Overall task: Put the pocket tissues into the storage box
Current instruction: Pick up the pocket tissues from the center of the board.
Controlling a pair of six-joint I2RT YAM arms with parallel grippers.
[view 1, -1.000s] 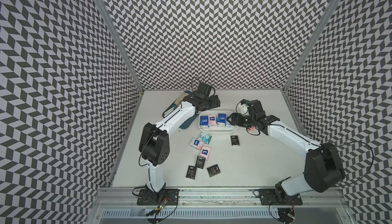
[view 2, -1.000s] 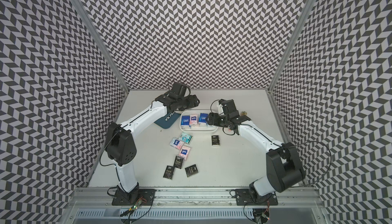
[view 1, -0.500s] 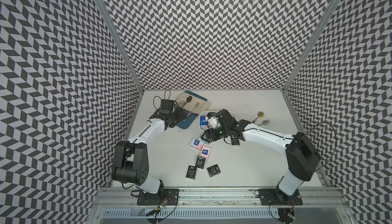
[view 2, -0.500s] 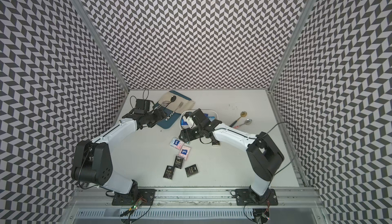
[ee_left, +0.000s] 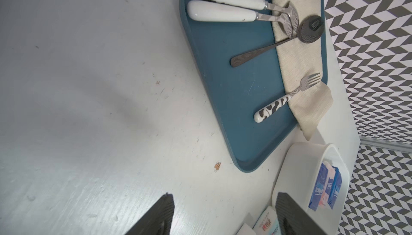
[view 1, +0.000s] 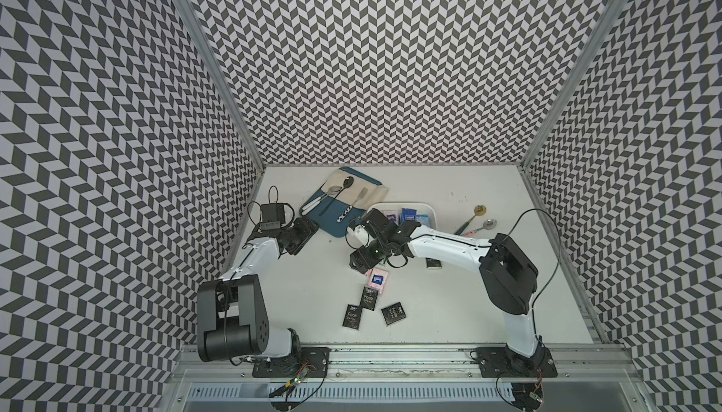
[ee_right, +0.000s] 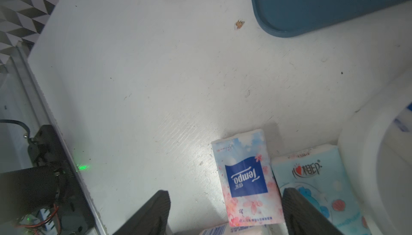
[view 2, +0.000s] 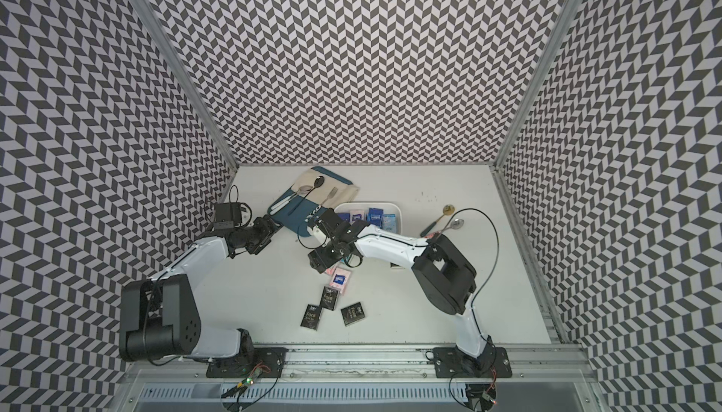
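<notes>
**Storage box.** The storage box (view 1: 398,204) stands on the desk (view 1: 449,312) in its far half, about midway between the left and right edges. It is just beside the blue tray (view 1: 332,223), which lies toward the far-left corner. Several pocket tissues (view 1: 409,215), dark blue and pale, stand side by side inside the box in both top views (view 2: 376,215).

**Right hand.** The right hand (ee_right: 226,191) is low over the desk on the near side of the box's left end. Its fingers (ee_right: 296,209) stand apart and are clamped on nothing. A pink-white packet (ee_right: 245,176) lies flat on the desk between them. A teal packet (ee_right: 310,173) lies just beside it, partly under one finger and close to the box wall (ee_right: 367,156); contact cannot be confirmed.

**Loose packets.** A second pink-white packet (view 1: 378,278) lies just past the hand toward the near edge. Three black "Face" packets (view 1: 368,297) lie close together, nearer that edge. A fourth black packet (view 1: 433,273) shows partly beneath the right arm.

**Left hand.** The left hand (ee_left: 224,200) has its fingers apart with nothing between them. It is over bare desk between the left edge and the tray's near corner.

**Other items.** The tray carries a beige cloth (ee_left: 298,66) and cutlery (ee_left: 225,13). Two spoons (view 1: 490,223) lie between the box and the right edge.
</notes>
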